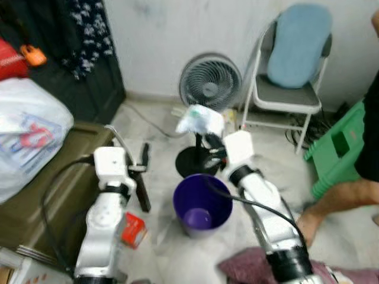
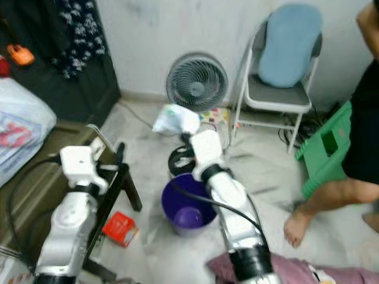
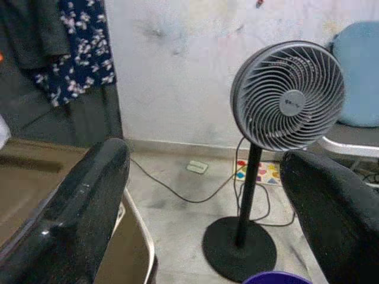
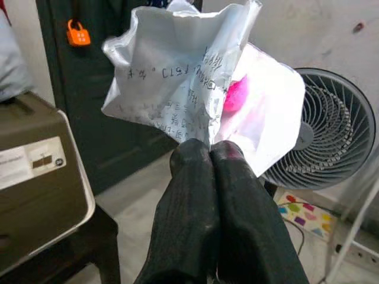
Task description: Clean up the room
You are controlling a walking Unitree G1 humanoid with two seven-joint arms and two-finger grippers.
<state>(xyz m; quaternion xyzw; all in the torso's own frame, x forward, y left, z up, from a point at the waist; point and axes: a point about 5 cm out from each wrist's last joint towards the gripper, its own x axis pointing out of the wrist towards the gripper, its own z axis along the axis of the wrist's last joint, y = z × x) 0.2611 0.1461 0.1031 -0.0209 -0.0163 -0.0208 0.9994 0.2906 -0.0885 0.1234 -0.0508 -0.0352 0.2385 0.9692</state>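
Two grippers: our right gripper pinches a crumpled wrapper above the purple bin; our left gripper idles, fingers apart. Next, release.

both eye views look down and forward from the head over the purple bin, standing fan and folding chair. the left wrist view faces level along its fingers toward the fan. the right wrist view sits close behind the crumpled plastic wrapper, fan beyond.
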